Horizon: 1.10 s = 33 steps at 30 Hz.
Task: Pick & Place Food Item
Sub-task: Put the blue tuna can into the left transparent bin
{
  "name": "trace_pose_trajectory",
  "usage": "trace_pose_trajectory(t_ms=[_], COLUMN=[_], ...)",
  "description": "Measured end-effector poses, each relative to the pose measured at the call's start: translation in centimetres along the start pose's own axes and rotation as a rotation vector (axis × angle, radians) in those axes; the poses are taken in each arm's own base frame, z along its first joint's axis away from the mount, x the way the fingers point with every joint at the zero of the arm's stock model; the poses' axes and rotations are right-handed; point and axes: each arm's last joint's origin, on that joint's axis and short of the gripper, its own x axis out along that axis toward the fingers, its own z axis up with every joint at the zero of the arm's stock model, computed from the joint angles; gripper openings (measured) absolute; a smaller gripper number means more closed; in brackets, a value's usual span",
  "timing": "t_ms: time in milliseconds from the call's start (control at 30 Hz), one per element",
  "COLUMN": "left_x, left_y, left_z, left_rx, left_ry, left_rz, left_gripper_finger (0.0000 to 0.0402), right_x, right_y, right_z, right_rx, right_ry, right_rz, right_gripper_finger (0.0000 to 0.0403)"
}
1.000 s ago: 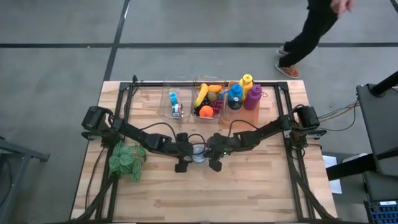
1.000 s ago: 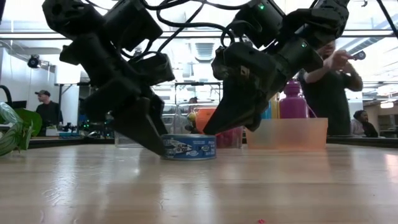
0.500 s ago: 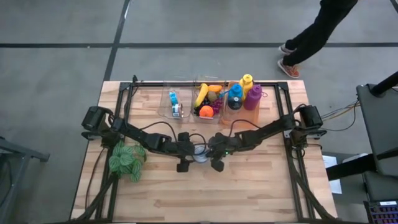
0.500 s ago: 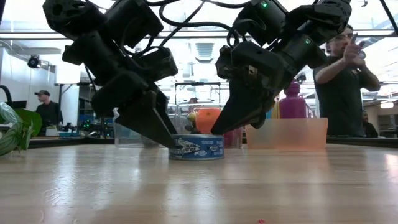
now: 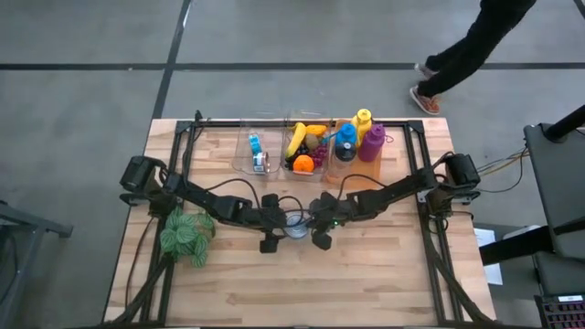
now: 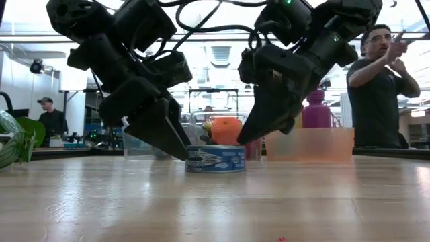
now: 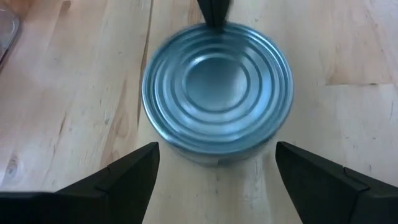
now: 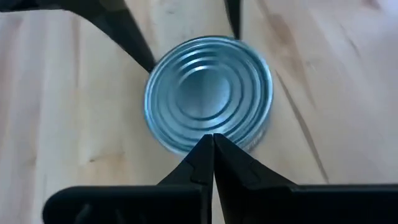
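Note:
A flat tin can with a blue label and ribbed lid stands on its base mid-table. My left gripper is open and comes from the table's left. Its fingers stand on the left side of the can, and the left wrist view shows the can just beyond their tips. My right gripper is shut. It slants down from the table's right, its tip at the can's right upper rim. My right gripper has its shut fingertips over the can's rim on the side toward the table's right, slanting down from that side. I cannot tell whether they touch the rim or hang just above it. The can rests flat on the table.
At the far edge stand a clear bin with small cans, a bin of toy fruit and an orange-tinted bin of bottles. A green plant sits at the left. People stand beyond the table.
The can has slid a little toward the table's right, staying flat. My right gripper, still shut, has drawn back toward the right and risen slightly, keeping its tip at the can's right rim.

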Motion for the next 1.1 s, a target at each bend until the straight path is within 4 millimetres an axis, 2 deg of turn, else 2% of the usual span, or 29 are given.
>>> trace_pose_trajectory(t_ms=[167,367,567,733,967,1100], left_x=[0.0,0.0,0.0,0.0,0.0,0.1], left_y=[0.0,0.0,0.0,0.0,0.0,0.0], left_z=[0.0,0.0,0.0,0.0,0.1,0.1], left_rx=[0.0,0.0,-0.001,-0.001,-0.002,-0.002], left_ry=[0.001,0.0,0.001,0.0,-0.009,-0.01], left_rz=[0.0,0.0,0.0,0.0,-0.001,-0.001], left_gripper_finger=[0.0322,0.0322,0.0322,0.0322,0.0322,0.0322], right_x=[-1.0,-2.4,-2.8,-2.0,0.5,1.3], right_y=[-0.1,0.1,-0.1,-0.5,-0.9,-1.0], right_z=[-0.1,0.6,0.2,-0.6,-1.6,-1.8], right_rx=[-0.001,0.001,0.035,0.067,0.067,0.067], right_ry=[0.0,-0.033,0.007,0.056,0.065,0.047], right_rz=[-0.105,-0.101,-0.136,-0.166,-0.175,-0.161], right_gripper_finger=[0.0008,0.0008,0.0008,0.0008,0.0008,0.0008])
